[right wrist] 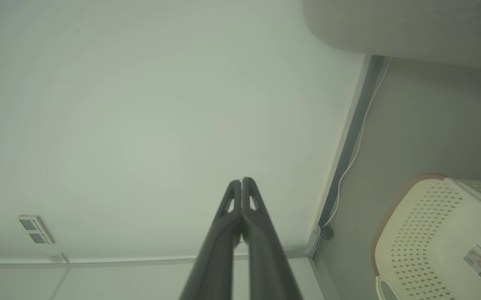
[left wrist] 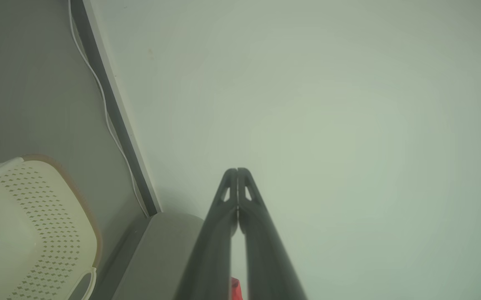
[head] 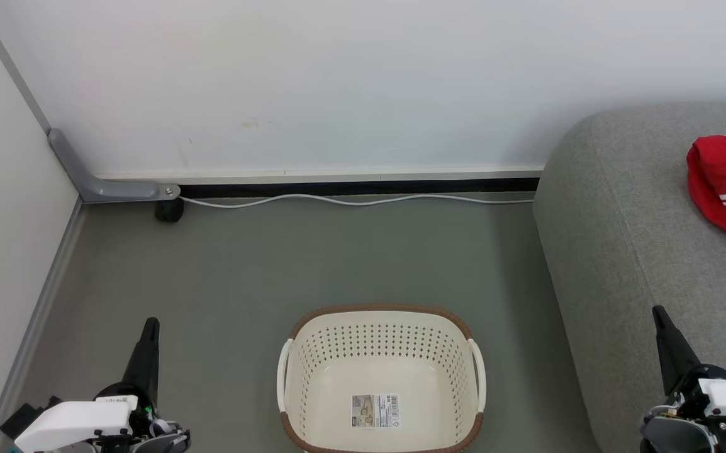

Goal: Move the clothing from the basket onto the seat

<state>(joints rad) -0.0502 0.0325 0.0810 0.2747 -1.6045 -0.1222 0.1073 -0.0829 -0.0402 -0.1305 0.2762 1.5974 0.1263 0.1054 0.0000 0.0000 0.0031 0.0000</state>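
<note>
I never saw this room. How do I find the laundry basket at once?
Look first at the large grey fabric sofa on the right. On the grey-green floor just left of it stands an oval cream-white plastic basket with perforated walls. Its brown rim and the paper label inside set it apart from the plain sofa.

The clothing at the head view's right edge is cut off by the frame, as is the grey seat under it, at right and bottom. The basket has its near rim clipped by the bottom edge, and the print on its floor label is too small to read. In the left wrist view, bottom centre, a red sliver is mostly hidden behind the fingers of the left tool.
</note>
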